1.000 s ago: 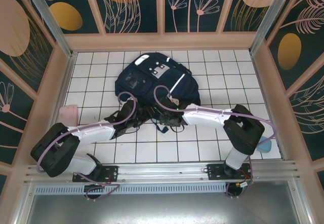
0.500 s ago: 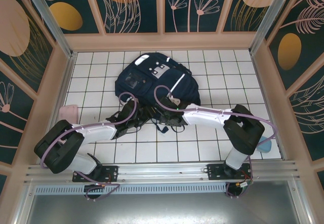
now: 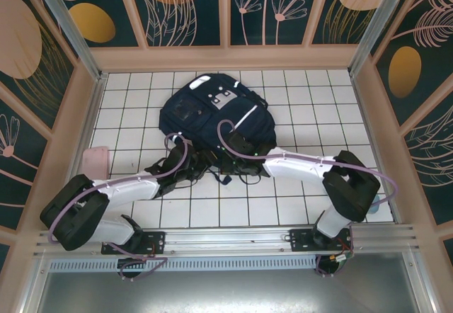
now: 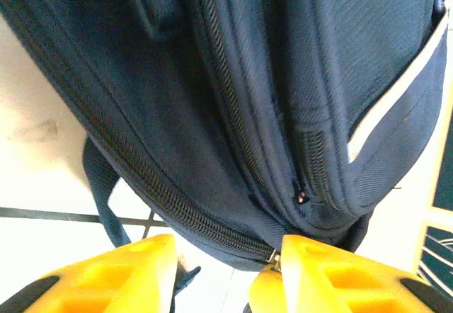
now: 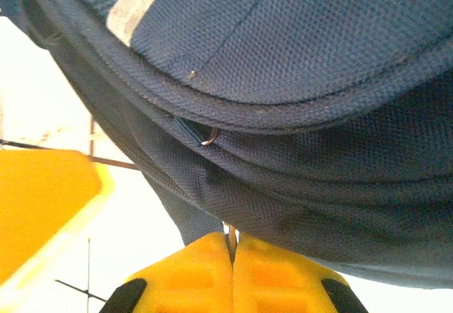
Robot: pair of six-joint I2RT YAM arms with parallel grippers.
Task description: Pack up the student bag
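Student bag (image 3: 212,111) on white tiles (image 3: 297,100), pink item (image 3: 95,161) well apart at left.

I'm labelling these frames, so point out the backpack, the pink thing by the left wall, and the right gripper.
student bag (image 3: 202,118), top external view, its navy front panel.
pink thing (image 3: 95,161), top external view, its middle.
right gripper (image 5: 232,242), right wrist view, the seam between its shut yellow fingertips.

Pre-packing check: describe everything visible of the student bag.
The student bag is navy woven fabric with a thin white stripe, grey-white patches near its top, zips and dark straps. It lies flat on the white tiled table. At its near edge the left gripper is open, the right gripper pinches a thin bit.
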